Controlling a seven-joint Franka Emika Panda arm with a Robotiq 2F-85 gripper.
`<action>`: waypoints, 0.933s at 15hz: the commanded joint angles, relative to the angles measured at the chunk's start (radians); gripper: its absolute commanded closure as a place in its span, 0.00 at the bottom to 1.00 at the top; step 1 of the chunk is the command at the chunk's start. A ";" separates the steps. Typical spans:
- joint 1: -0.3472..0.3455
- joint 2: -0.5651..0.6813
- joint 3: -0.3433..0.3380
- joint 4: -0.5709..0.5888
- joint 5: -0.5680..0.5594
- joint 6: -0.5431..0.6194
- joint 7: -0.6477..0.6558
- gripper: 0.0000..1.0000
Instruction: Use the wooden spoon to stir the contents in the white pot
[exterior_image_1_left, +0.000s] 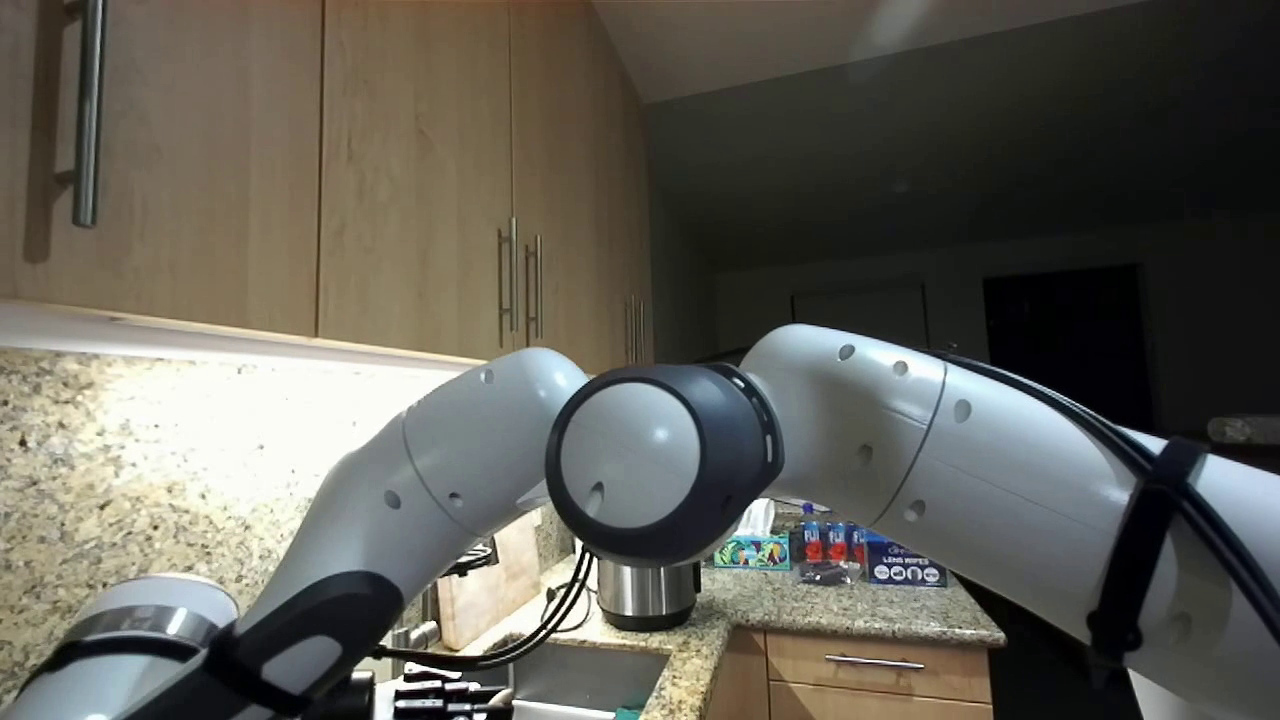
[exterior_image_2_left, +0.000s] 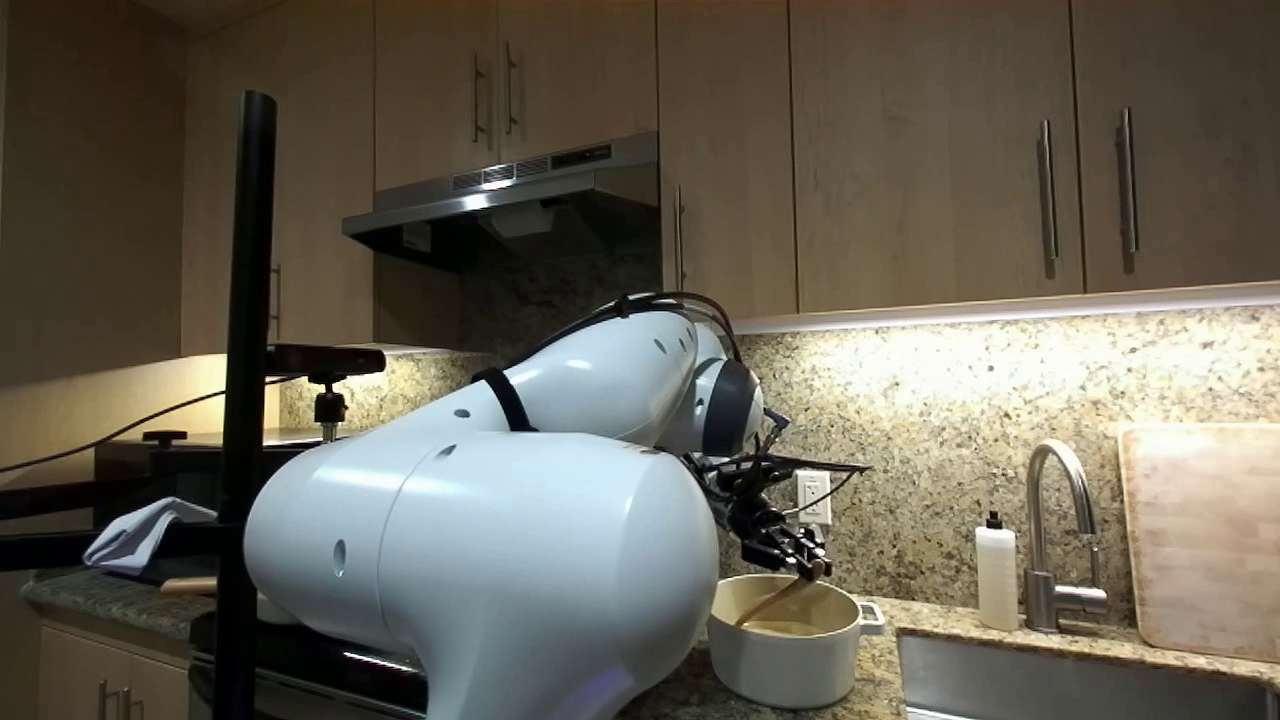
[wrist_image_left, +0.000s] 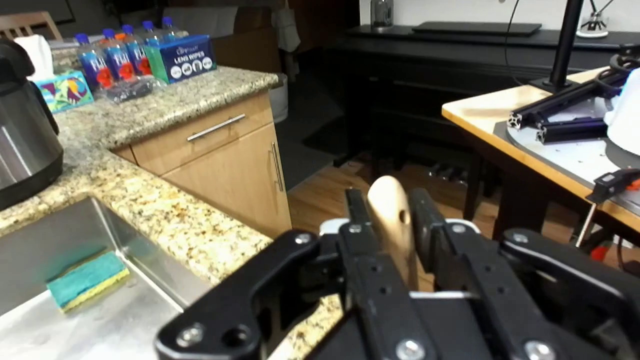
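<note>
In an exterior view, the white pot (exterior_image_2_left: 785, 668) stands on the counter beside the sink, its mouth uncovered. The wooden spoon (exterior_image_2_left: 770, 605) leans into it at a slant, its lower end down inside. Just above the pot's far rim my gripper (exterior_image_2_left: 816, 562) is shut on the upper handle. The wrist view has the rounded handle end of the spoon (wrist_image_left: 392, 215), with a small hole, standing up between the black fingers of the gripper (wrist_image_left: 389, 202). A pale yellowish surface shows inside the pot; what the contents are, I cannot tell. The wrist view does not show the pot.
Right of the pot lies the steel sink (exterior_image_2_left: 1060, 680), with a faucet (exterior_image_2_left: 1040, 590), a soap bottle (exterior_image_2_left: 996, 575) and a cutting board (exterior_image_2_left: 1200, 540) behind it. A sponge (wrist_image_left: 89, 280) is in the sink. A steel jug (wrist_image_left: 25, 135) stands on the counter.
</note>
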 joint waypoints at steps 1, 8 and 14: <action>-0.079 -0.087 0.067 -0.074 0.091 0.108 0.021 0.91; -0.232 -0.236 0.155 -0.238 0.179 0.277 0.021 0.91; -0.383 -0.389 0.254 -0.455 0.259 0.435 -0.015 0.91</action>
